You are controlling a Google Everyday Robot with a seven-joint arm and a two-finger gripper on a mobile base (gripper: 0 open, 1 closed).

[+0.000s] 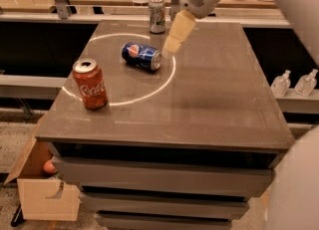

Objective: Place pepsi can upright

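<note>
The pepsi can, dark blue with the round logo, lies on its side on the grey table top, inside a white circle marked on it. Its silver end faces right and toward the front. My gripper hangs down from the arm at the top of the camera view. Its cream-coloured tip is just right of the can's end, in the view, but well above the can and the table. It holds nothing that I can see.
A red Coca-Cola can stands upright at the front left of the circle. A silver-grey can stands upright at the table's back edge. An open cardboard box sits on the floor at lower left. Two small bottles stand on a ledge at right.
</note>
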